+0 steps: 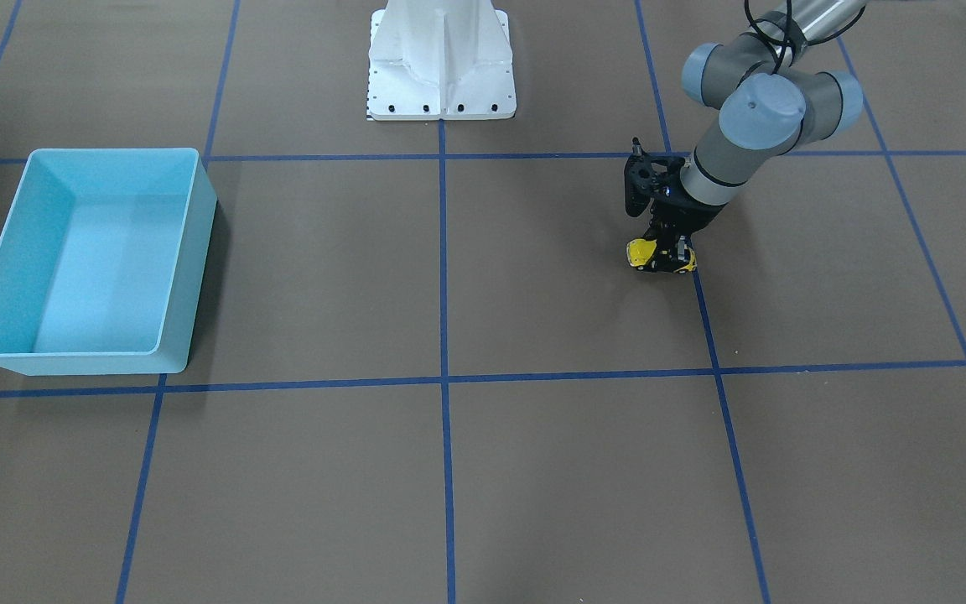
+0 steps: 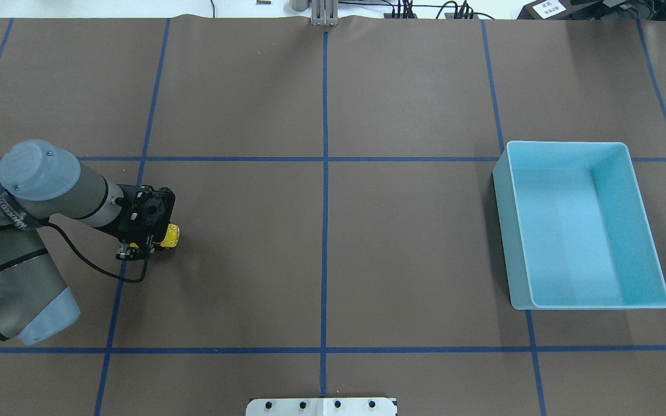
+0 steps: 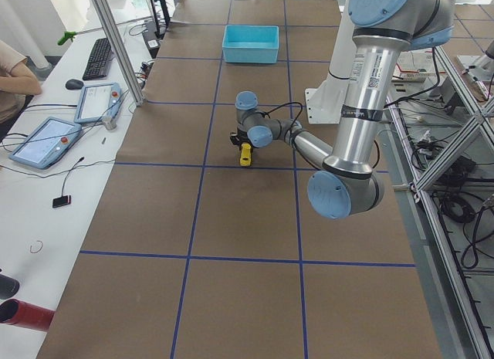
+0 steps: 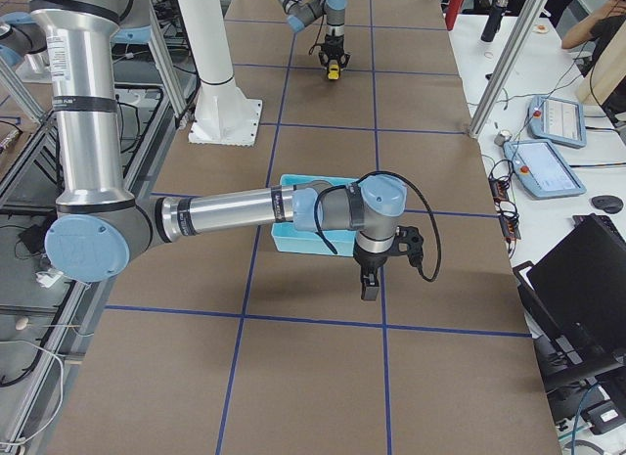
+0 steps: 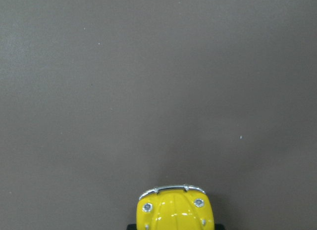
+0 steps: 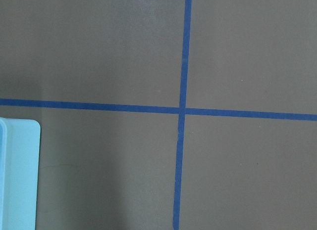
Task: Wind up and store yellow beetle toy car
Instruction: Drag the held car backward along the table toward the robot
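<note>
The yellow beetle toy car point(image 1: 644, 253) is small and glossy and sits low on the brown table, in the robot's left half. My left gripper point(image 1: 669, 254) comes down over it, its black fingers closed on the car's sides. From overhead the car's yellow end point(image 2: 170, 236) sticks out past the left gripper point(image 2: 149, 242). The left wrist view shows only the car's rounded nose and chrome bumper point(image 5: 175, 210) at the bottom edge. My right gripper point(image 4: 369, 279) points down beside the blue bin point(image 4: 293, 242); it shows only in that side view, so I cannot tell its state.
The light blue bin point(image 2: 502, 219) stands empty on the robot's right side, far from the car. Its corner point(image 6: 20, 175) lies at the left edge of the right wrist view, next to a cross of blue tape lines. The white robot base point(image 1: 441, 75) stands at the table's middle edge.
</note>
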